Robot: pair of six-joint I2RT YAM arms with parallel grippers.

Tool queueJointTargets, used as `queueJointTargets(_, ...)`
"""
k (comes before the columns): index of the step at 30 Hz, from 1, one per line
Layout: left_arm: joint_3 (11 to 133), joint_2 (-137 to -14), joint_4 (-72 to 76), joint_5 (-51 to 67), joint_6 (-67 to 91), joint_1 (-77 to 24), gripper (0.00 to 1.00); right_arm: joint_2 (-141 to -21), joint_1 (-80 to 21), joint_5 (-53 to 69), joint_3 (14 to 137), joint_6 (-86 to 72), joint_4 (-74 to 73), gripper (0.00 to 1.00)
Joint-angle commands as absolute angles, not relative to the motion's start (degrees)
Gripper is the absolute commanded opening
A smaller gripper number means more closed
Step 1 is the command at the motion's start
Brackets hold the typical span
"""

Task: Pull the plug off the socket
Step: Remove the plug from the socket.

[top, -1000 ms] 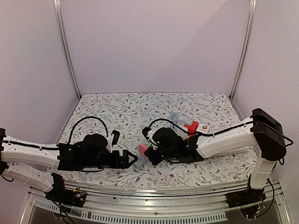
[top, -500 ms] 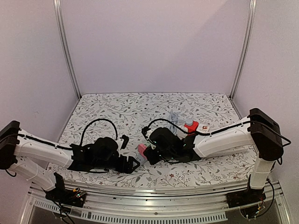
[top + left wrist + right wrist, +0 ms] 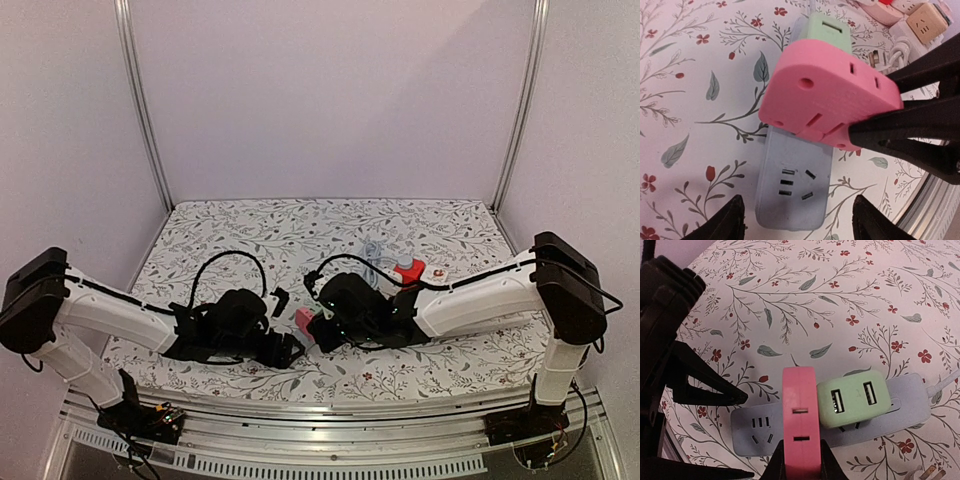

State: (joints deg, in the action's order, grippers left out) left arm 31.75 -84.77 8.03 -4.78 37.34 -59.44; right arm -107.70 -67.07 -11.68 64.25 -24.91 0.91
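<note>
Shows pink plug [image 3: 800, 410] seated in grey power strip [image 3: 792, 185] on worktop [image 3: 690, 125], pinched in right claw [image 3: 801, 460], with left claw [image 3: 800, 220], newly advanced, narrowing yet open, straddling strip's end, likely bracing for the pull.

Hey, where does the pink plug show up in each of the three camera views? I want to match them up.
Top external: pink plug at front centre of the table, between the two arms' ends.
Left wrist: pink plug fills the centre, on the grey power strip.
Right wrist: pink plug at bottom centre, seen edge-on.
Shared landmark: the green adapter right beside it in both wrist views; the top view shows only a bit of it.
</note>
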Motion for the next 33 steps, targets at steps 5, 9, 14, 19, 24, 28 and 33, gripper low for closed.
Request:
queueJointTargets(5, 34.14, -88.82, 8.64, -5.73, 34.41, -58.71, 0.70, -108.67, -67.16, -12.79, 65.75, -26.63, 0.09, 0.03)
queueJointTargets(9, 34.68, -90.65, 8.51, -5.98, 34.21, -58.79, 0.65, -108.93, -67.20, -12.70, 65.85, -26.56, 0.09, 0.03)
queueJointTargets(14, 34.79, -91.48, 9.48, -5.69, 33.17, -59.61, 0.54, -109.31, -67.22, -12.66, 65.70, -26.97, 0.09, 0.03)
queueJointTargets(19, 36.17, -91.54, 6.91, -5.25, 31.48, -60.78, 0.42, -108.66, -67.42, -14.11, 64.91, -26.98, -2.25, 0.03)
queueJointTargets(24, 37.53, -89.46, 4.21, -5.36, 30.04, -62.96, 0.32, -107.87, -67.43, -11.25, 65.65, -27.50, -4.71, 0.03)
queueJointTargets(28, 36.80, -89.43, 5.30, -4.83, 29.94, -63.70, 0.27, -107.51, -67.49, -10.23, 65.11, -28.82, -4.74, 0.02)
queueJointTargets(33, 37.42, -91.57, 6.12, -4.22, 29.43, -64.61, 0.22, -107.49, -68.43, -11.22, 65.13, -28.53, -4.74, 0.02)
